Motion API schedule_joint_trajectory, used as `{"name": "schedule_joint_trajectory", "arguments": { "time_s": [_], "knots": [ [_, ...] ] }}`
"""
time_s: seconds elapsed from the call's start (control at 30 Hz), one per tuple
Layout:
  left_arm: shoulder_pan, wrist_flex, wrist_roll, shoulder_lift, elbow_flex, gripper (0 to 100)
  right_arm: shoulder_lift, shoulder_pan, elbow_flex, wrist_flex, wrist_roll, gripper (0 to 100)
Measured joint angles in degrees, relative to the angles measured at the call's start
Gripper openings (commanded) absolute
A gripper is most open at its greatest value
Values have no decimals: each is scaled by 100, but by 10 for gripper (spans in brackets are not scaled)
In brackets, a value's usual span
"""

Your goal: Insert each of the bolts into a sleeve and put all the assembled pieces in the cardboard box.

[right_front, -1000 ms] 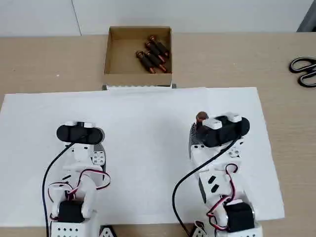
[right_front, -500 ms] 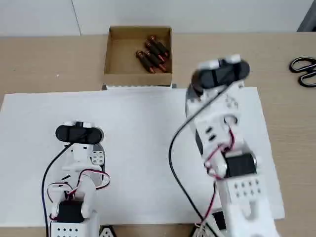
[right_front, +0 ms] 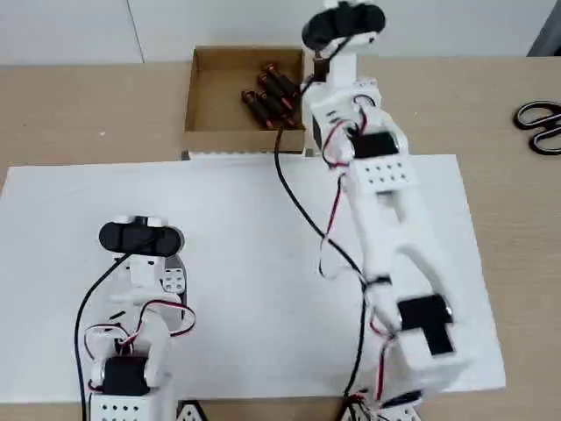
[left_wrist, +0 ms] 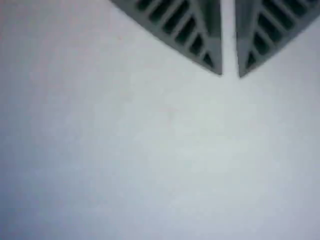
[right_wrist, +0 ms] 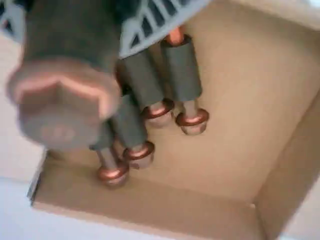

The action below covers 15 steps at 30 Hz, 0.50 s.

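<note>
The cardboard box (right_front: 189, 96) stands at the back of the table with several assembled bolt-and-sleeve pieces (right_front: 272, 96) lying in its right half. My right arm is stretched out to the box, and my right gripper (right_front: 319, 65) hangs over the box's right wall. It is shut on one more assembled piece (right_wrist: 62, 95), a dark sleeve with a copper hex bolt head facing the camera. Below it lie the boxed pieces (right_wrist: 150, 100) on the box floor (right_wrist: 235, 125). My left gripper (left_wrist: 230, 72) points down at the white paper, shut with only a thin slit and nothing in it.
A large white paper sheet (right_front: 254, 237) covers the table in front of the box. Black scissors (right_front: 539, 127) lie at the far right edge. The left arm (right_front: 140, 254) sits folded at the near left of the sheet.
My right arm has swung from the right part of the paper forward and left to the box, carrying the assembled piece. The left arm has stayed still.
</note>
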Motion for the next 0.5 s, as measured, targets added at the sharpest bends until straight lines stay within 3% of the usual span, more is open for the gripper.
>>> {"name": "schedule_joint_trajectory", "arguments": {
  "time_s": [0.5],
  "knots": [
    [0,0,0,0,0,7,3525,-932,-2848,-334,3640,3]
  ]
}}
